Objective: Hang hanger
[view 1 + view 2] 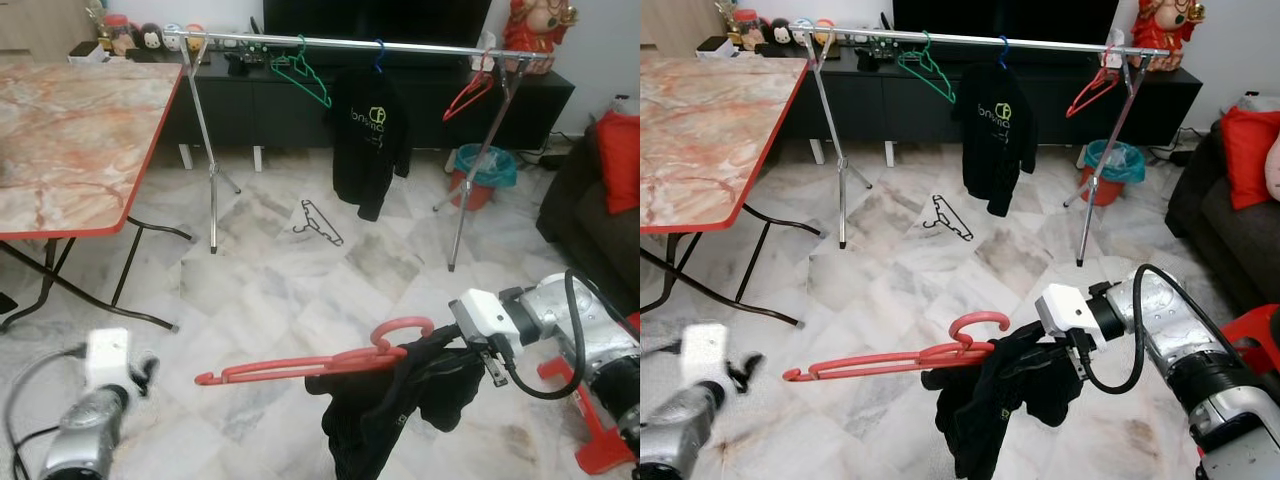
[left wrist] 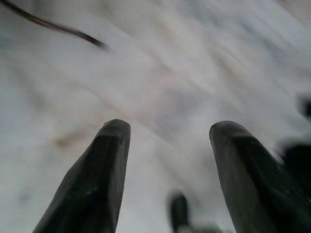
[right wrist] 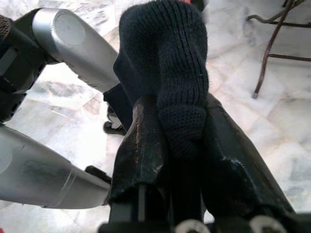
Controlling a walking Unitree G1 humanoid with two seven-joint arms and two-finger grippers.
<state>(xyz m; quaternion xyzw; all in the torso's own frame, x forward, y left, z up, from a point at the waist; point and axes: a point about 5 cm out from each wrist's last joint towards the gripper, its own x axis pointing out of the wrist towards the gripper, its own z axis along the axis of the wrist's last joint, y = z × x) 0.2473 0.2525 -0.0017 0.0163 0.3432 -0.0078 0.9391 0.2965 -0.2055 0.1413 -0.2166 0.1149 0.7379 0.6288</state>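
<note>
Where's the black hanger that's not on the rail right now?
The black hanger lies on the marble floor under the clothes rail, just left of the hanging black hoodie.

Blurred floor (image 2: 160,73) (motion-smeared) under left fingers (image 2: 92,184)

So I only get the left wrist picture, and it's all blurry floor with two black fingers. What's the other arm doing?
Observer: The right gripper is shut on a black garment, which hangs from a red hanger.
Operator: Where does it go?
Observer: Ahead stands a clothes rail with a green hanger, a black shirt and another red one on it.
Operator: Anything on the floor?
Observer: A black hanger lies on the tiles under the rail.
</note>
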